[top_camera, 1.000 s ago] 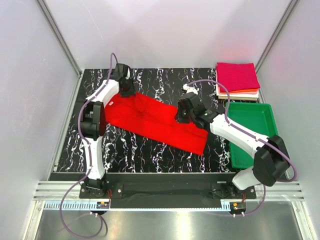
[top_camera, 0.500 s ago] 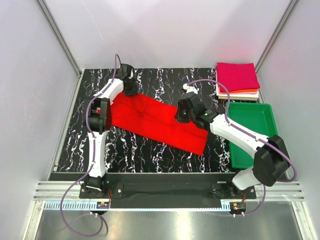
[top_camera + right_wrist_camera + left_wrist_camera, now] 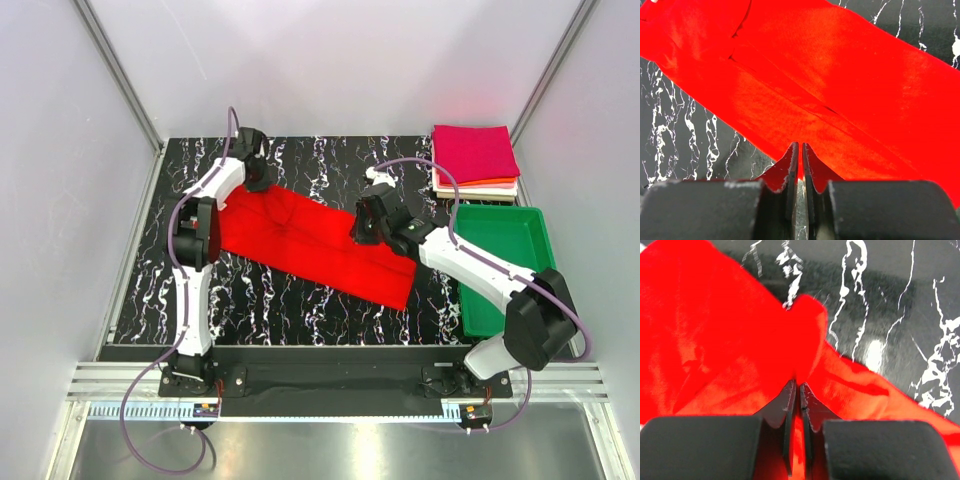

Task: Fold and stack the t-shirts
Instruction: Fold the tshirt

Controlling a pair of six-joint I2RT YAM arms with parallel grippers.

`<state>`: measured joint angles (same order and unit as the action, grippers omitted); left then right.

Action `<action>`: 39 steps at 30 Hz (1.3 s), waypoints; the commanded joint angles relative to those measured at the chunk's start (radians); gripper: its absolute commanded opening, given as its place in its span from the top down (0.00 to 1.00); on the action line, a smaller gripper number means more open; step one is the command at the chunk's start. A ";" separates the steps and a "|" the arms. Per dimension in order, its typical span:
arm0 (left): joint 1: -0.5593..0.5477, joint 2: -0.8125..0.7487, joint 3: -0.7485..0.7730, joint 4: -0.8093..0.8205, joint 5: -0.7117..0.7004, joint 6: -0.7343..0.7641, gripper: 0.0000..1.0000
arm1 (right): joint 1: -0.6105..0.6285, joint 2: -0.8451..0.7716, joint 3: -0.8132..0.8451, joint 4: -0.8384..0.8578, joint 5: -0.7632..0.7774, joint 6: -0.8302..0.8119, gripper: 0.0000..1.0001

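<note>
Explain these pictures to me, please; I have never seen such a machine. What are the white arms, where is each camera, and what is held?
Two robot arms stand at the near edge of the table. The wide picture looks down from above; the other two come from a camera on each wrist. A red shirt lies spread on the table. The left gripper and the right gripper each pinch its cloth. At the far right sit a stack of folded shirts and a green tray.

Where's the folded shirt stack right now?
Top view: folded stack sits at the far right corner of the table, just behind the green tray.
</note>
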<state>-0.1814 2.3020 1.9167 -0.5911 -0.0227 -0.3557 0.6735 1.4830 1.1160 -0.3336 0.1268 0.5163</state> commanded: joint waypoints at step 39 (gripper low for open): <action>0.180 -0.021 0.005 -0.026 0.273 0.287 0.69 | -0.052 0.826 0.688 0.128 -0.116 0.228 0.86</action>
<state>-0.0074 2.2982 1.8809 -0.6342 0.2176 -0.1112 0.6392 2.2829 1.7531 -0.2317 0.0139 0.7158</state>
